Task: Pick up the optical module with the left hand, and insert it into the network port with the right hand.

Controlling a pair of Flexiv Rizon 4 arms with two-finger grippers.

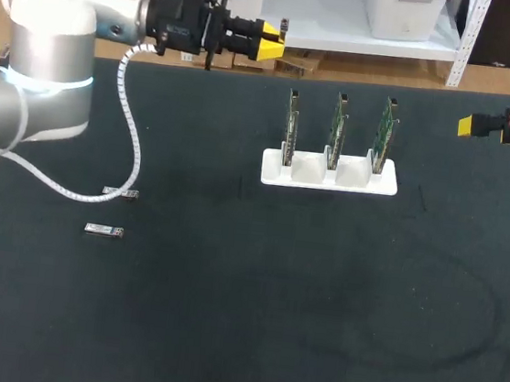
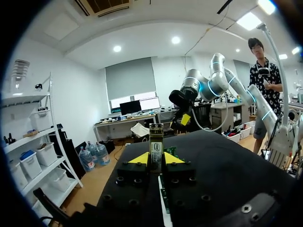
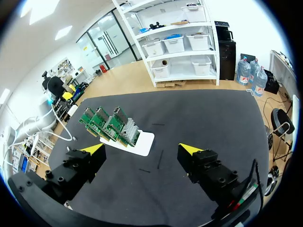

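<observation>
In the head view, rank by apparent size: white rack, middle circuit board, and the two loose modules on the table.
1. white rack
2. middle circuit board
3. far module and near module: alike, tied.

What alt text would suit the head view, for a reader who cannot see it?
The left gripper holds an optical module above the black table's far side; the right gripper is open at the right edge. Between them a white holder carries three upright green boards, and two more modules lie at the left.
</observation>
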